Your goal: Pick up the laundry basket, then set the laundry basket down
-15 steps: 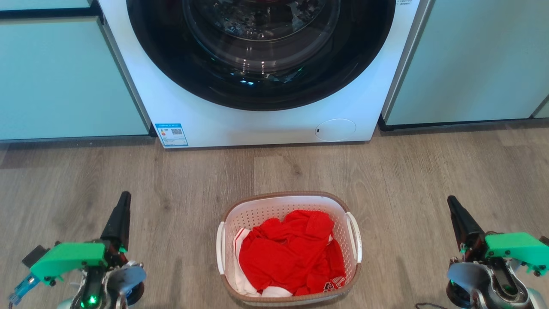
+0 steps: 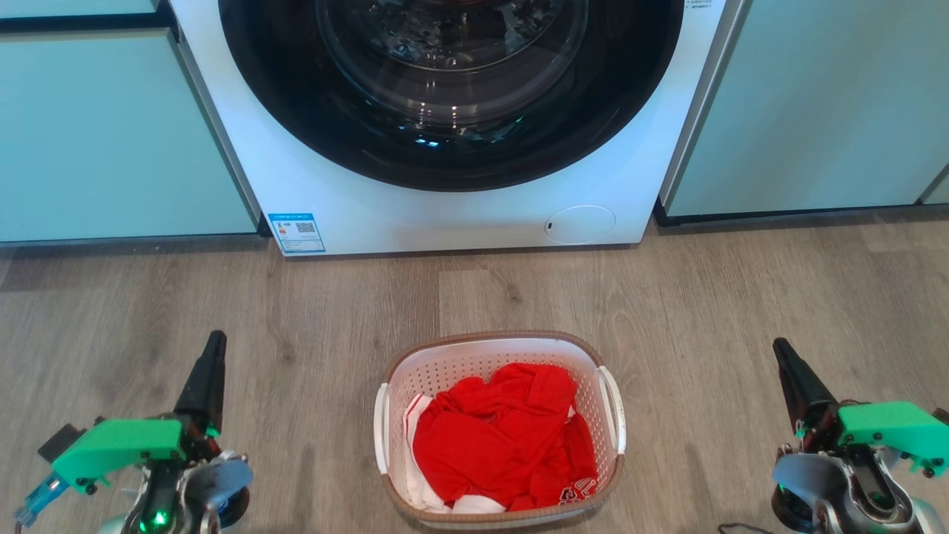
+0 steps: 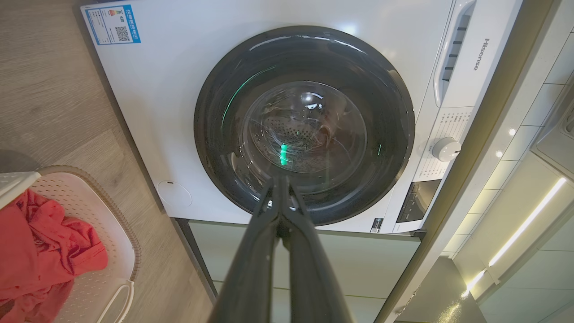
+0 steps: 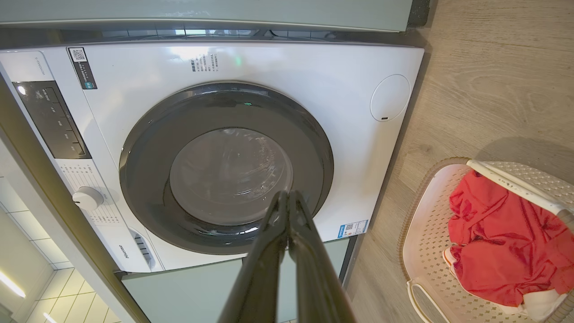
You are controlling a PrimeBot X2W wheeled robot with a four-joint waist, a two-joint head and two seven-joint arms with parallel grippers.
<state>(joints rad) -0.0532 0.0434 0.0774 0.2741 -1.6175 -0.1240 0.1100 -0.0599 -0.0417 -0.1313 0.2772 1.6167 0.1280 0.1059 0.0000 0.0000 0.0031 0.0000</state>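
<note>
Laundry basket (image 2: 445,371) sits between my arms.
Bottom centre of frame; left gripper (image 2: 215,340) and right gripper (image 2: 778,345) flank it about equally, fingers closed, empty.

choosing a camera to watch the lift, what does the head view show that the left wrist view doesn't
Head view: the right gripper, fingers shut, and the whole laundry basket on the floor between both arms. Left wrist view: the washing machine's control knob, detergent drawer and Hisense lettering. Both: the left gripper, fingers shut, the glass door, blue label, part of the basket and its red garment.
</note>
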